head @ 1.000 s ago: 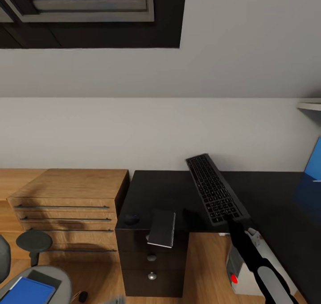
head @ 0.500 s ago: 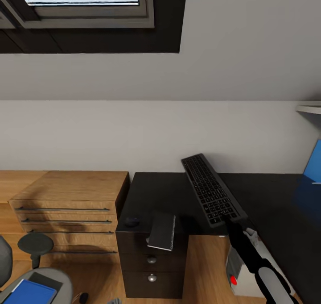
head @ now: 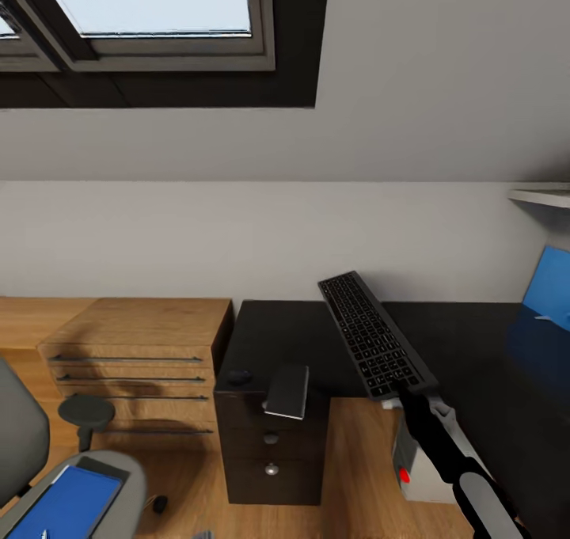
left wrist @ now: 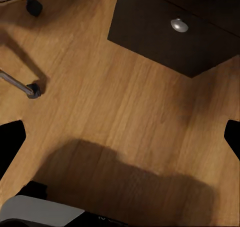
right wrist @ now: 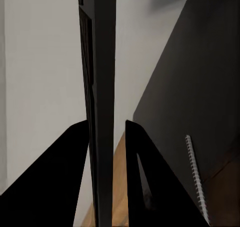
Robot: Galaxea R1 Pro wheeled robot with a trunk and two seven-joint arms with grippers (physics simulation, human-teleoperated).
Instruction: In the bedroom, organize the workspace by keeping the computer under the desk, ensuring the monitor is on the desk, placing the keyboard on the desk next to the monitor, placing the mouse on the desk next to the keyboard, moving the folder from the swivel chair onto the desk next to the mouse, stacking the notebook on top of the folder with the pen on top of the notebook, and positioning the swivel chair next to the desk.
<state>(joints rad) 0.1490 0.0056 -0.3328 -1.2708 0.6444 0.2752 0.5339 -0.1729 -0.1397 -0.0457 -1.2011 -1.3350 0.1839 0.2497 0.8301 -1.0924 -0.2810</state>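
My right gripper (head: 394, 394) is shut on the near end of the black keyboard (head: 370, 335) and holds it tilted above the black desk (head: 317, 341). In the right wrist view the keyboard (right wrist: 100, 87) stands edge-on between the fingers (right wrist: 75, 177). A dark mouse (head: 238, 377) lies at the desk's left front corner. The notebook (head: 287, 391) beside it overhangs the front edge. The blue folder (head: 67, 503) lies on the swivel chair (head: 24, 444) at lower left. The monitor (head: 550, 290) shows at the far right. The white computer (head: 408, 466) stands under the desk. My left gripper (left wrist: 120, 142) is open above the floor.
A wooden dresser (head: 134, 341) stands against the desk's left side. The desk's drawer unit (head: 271, 452) with round knobs (left wrist: 179, 25) faces me. Chair casters (left wrist: 34, 90) rest on the wood floor. A window (head: 150, 5) sits in the sloped ceiling, and a shelf (head: 542, 197) juts out at right.
The head view has shifted, bringing more of the swivel chair and window into the picture. The held keyboard has edged slightly left over the desk.
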